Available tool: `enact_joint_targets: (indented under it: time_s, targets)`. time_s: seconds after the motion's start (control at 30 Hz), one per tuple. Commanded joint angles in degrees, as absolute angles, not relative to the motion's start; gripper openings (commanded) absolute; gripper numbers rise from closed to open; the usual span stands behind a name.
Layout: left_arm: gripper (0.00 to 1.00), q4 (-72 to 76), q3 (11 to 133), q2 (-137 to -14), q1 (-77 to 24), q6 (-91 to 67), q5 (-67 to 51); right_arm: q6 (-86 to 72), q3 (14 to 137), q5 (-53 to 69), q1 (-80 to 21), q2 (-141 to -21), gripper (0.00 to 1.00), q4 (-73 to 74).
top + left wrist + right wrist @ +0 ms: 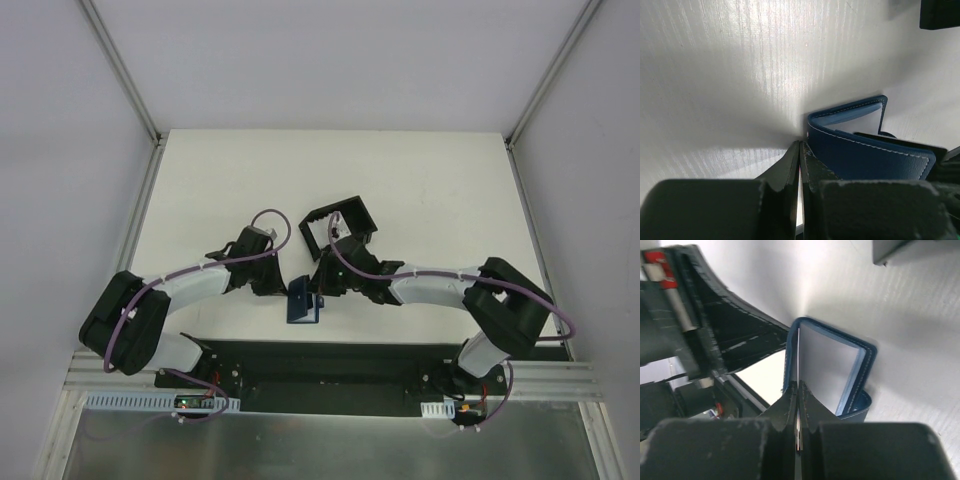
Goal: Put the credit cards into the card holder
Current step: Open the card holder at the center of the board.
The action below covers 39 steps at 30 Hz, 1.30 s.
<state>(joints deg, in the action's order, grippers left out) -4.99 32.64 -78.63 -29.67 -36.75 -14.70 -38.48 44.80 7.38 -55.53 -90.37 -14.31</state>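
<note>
Right now the card holder (303,305) stands half-folded on the table (430,180), both arms crowding it. Right tool (798,390) pinches a thin pale edge, a credit card (798,355) by the look: stiff, light, slick, best gripped by its end. Left tool (799,150), pressed together, touches the holder's soft spine. Smooth white table; black frame (338,222) just behind the holder, so room is tight.

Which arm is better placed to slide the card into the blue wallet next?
Right: the right end effector is shut on a thin card, edge-on at the open card holder; the left end effector sits shut beside its fold.
</note>
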Motion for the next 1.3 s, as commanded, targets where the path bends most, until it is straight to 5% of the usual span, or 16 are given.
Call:
enact_joint_targets:
  time_s: [0.0, 0.17, 0.33, 0.43, 0.77, 1.27]
  targets:
    - [0.00, -6.59, 33.49, -77.17, -30.23, -36.91, -13.89, -40.78, 45.09, 4.93, -56.42, -92.98, 0.00, -14.34]
    - [0.05, -6.77, 32.87, -76.47, -30.23, -37.35, -14.59, -42.19, 43.34, 3.61, -56.34, -93.96, 0.00, -14.15]
    - [0.41, -7.64, 32.43, -71.12, -30.23, -37.53, -15.65, -42.98, 42.19, 3.52, -56.51, -94.04, 0.00, -14.85]
    - [0.53, -8.44, 32.17, -67.07, -30.23, -37.79, -16.69, -43.07, 41.92, 3.43, -56.43, -94.22, 0.00, -15.47]
    - [0.59, -10.27, 31.91, -61.53, -33.13, -34.81, -26.28, -43.68, 42.19, 3.60, -55.90, -94.22, 0.01, -15.91]
    - [0.65, -17.57, 38.14, -67.23, -46.14, -37.18, -5.28, -43.77, 41.66, 3.95, -55.55, -94.13, 0.00, -16.52]
